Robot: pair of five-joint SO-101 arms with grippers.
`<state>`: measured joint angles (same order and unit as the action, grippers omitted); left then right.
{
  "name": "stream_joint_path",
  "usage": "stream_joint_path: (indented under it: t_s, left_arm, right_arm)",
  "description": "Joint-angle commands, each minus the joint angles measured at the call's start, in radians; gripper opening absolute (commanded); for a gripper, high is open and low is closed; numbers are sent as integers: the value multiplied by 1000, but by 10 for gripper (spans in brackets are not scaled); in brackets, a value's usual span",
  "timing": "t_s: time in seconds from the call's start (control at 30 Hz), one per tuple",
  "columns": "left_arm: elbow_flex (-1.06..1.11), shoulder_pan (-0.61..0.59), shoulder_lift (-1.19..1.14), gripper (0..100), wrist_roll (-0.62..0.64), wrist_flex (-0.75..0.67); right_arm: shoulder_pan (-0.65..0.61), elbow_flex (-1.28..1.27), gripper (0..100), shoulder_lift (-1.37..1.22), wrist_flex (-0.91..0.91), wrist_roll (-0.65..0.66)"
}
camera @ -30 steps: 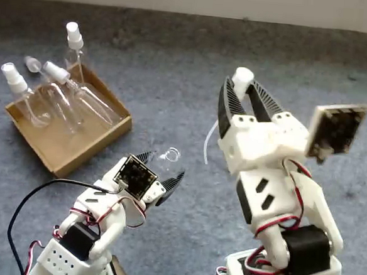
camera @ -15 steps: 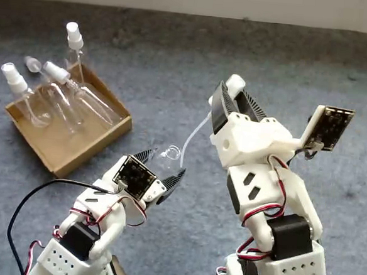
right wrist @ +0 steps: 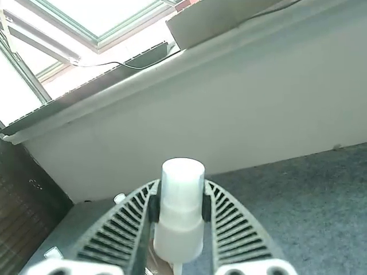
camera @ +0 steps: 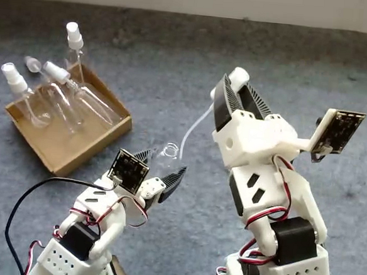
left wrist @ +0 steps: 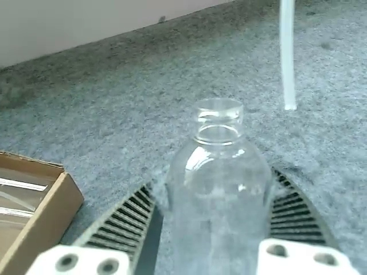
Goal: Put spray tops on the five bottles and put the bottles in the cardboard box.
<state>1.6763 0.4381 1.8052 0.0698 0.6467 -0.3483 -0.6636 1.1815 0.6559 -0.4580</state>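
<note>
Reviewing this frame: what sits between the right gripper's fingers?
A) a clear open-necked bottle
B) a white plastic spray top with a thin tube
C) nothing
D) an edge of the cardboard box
B: the right gripper is shut on the white plastic spray top, its thin tube hanging near the clear open-necked bottle that the left gripper holds.

1. We saw that the bottle [left wrist: 218, 189] was clear and glossy.
2. We found the spray top [right wrist: 180, 209] to be smooth white plastic.
3. To us the cardboard box [camera: 98, 145] looked matt brown.
4. We noted the carpet [camera: 175, 74] was rough grey pile.
</note>
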Motion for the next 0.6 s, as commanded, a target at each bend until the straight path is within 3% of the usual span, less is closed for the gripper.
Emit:
stream_joint_path:
  t_s: [0.0,0.23,0.57]
  left_arm:
    - [19,19,8,133,14,-21]
    - [19,19,8,133,12,-23]
    - [19,19,8,133,14,-25]
  right_arm:
    - [-5,77,38,10,-38,5]
    - [-5,71,38,7,-120,-123]
    - [-5,-25,38,13,-124,-129]
